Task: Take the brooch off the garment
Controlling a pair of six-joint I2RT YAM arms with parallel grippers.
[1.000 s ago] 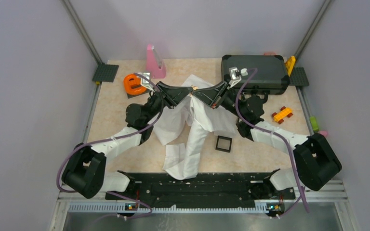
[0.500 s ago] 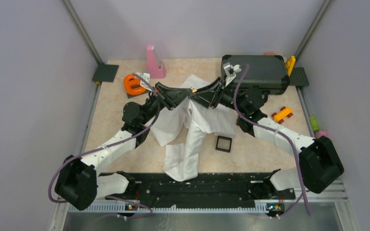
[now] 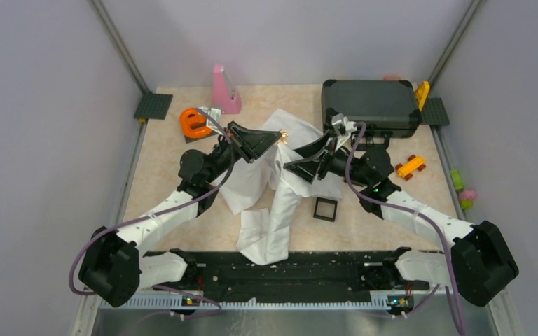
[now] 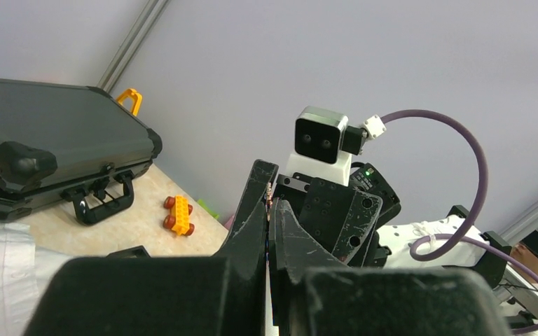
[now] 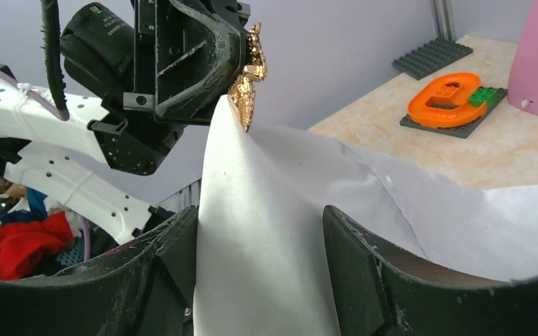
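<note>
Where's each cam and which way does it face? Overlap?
Top external: above, behind the bases, looking down at the table; both arms whole.
Left wrist: over the shut left gripper toward the right wrist camera and black case.
Right wrist: through the open right gripper at the garment and brooch.
Shared: wrist views face each other; top and right wrist both show the brooch.

Both black-and-white arms angled inward. The left black two-finger gripper (image 3: 276, 138) was pinched closed on a tiny gold brooch (image 5: 246, 84), and the right gripper (image 3: 291, 165) gaped wide.

White garment (image 3: 280, 189), gold brooch (image 5: 246, 77), black case (image 3: 371, 105), yellow toy car (image 3: 410, 166), pink block (image 3: 224, 91), beige mottled table (image 3: 175, 175)
</note>
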